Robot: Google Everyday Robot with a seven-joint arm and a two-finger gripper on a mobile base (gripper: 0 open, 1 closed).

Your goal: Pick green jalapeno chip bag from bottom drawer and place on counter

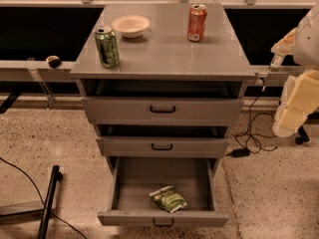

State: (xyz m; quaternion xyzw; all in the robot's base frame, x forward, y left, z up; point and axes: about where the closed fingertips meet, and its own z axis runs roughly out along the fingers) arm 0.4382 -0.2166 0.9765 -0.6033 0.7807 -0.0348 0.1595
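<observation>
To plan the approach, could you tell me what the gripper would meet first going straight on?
The gripper, at the right edge, seems to point down-left, likely meeting the floor right of the bottom drawer, though depth is unclear.

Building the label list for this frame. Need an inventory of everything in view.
green jalapeno chip bag: 1, green, lying in the bottom drawer near its front
bottom drawer: 1, grey, pulled open
upper drawers: 2, grey, above the bottom drawer
counter: 1, grey, cabinet top
green can: 1, green, upright on the counter, front left
orange can: 1, orange, upright on the counter, back right
bowl: 1, white, on the counter at the back, between the cans
cables: black, on the floor right of the cabinet
gripper: 1, cream, at the right edge, beside the cabinet, apart from the bag
</observation>
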